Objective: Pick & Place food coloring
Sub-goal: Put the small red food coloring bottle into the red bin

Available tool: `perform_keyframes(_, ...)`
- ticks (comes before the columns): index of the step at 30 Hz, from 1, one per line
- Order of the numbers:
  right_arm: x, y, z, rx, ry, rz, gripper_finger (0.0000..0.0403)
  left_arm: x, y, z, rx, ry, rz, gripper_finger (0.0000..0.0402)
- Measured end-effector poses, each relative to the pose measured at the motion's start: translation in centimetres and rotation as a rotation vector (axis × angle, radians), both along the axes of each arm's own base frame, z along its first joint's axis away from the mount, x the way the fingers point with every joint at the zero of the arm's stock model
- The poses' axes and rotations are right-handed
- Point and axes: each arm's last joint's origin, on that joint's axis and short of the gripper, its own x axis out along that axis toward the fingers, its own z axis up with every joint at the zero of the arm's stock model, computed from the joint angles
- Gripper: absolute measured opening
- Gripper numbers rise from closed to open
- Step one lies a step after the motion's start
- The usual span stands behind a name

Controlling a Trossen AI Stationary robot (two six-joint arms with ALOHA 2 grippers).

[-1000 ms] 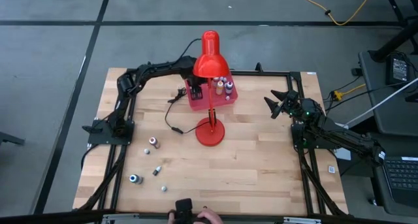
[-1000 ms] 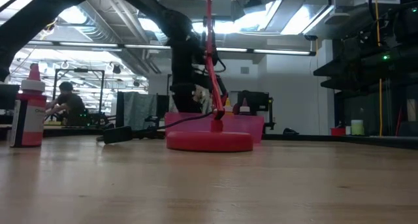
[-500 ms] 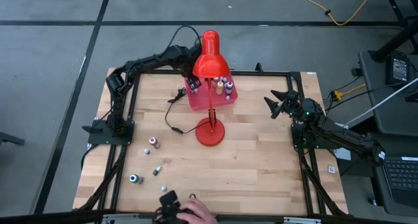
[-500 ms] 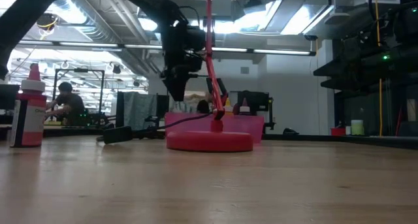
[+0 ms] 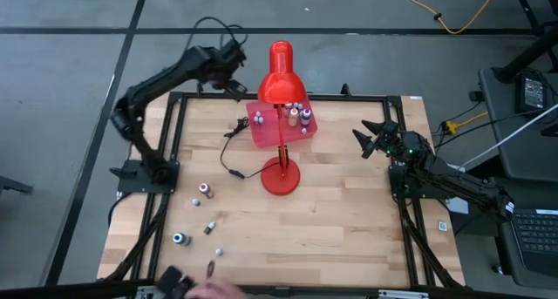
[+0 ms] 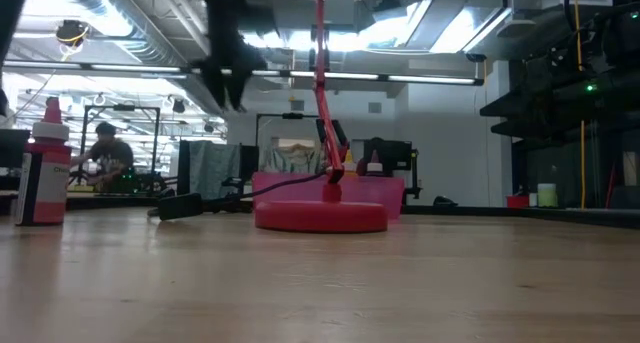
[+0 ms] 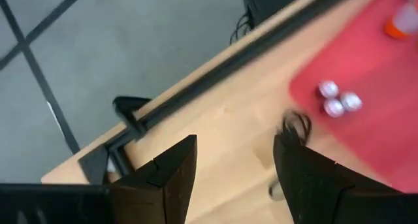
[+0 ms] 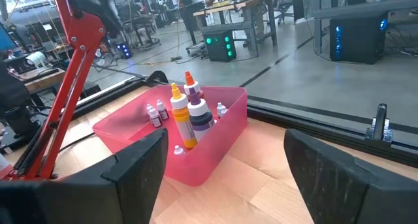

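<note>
Pink tray point(image 5: 261, 135) at far centre of counter point(image 5: 349, 212) holds several bottles point(image 5: 296, 114), tall and tiny. Loose bottles point(image 5: 205, 190) lie near left. No label readable. Left gripper point(image 5: 234, 83) raised beyond far edge, empty, parted. Right gripper point(image 5: 366, 135) far right, released.

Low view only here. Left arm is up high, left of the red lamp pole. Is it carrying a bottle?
Observer: No. The left wrist view shows the left gripper with its jaws apart and nothing between them.
Operator: Where is it over the table?
Observer: About over the far edge, beside the head of the tall red desk lamp, clear of the pink translucent square tray.
Operator: Any loose ones?
Observer: Several tiny pale-capped food coloring bottles lie on the near-left part of the wooden table.
</note>
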Motion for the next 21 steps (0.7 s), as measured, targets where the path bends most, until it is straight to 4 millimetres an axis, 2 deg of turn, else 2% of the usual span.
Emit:
perform_keyframes(5,0.0,0.0,0.0,0.000,0.000,0.000,0.0306,-3.0,-5.3,2.6,0.012,-0.031,-0.045,0.0196)
perform_keyframes(12,0.0,0.0,0.0,0.000,0.000,0.000,0.0306,-8.0,-13.2,4.6,0.004,-0.135,-0.063,0.0196)
perform_keyframes(16,0.0,0.0,0.0,0.000,0.000,0.000,0.0306,-10.4,-16.4,4.6,-0.034,-0.173,-0.060,0.0196)
perform_keyframes(21,0.0,0.0,0.0,0.000,0.000,0.000,0.0306,-12.5,-18.8,3.6,-0.097,-0.210,-0.084,0.0196)
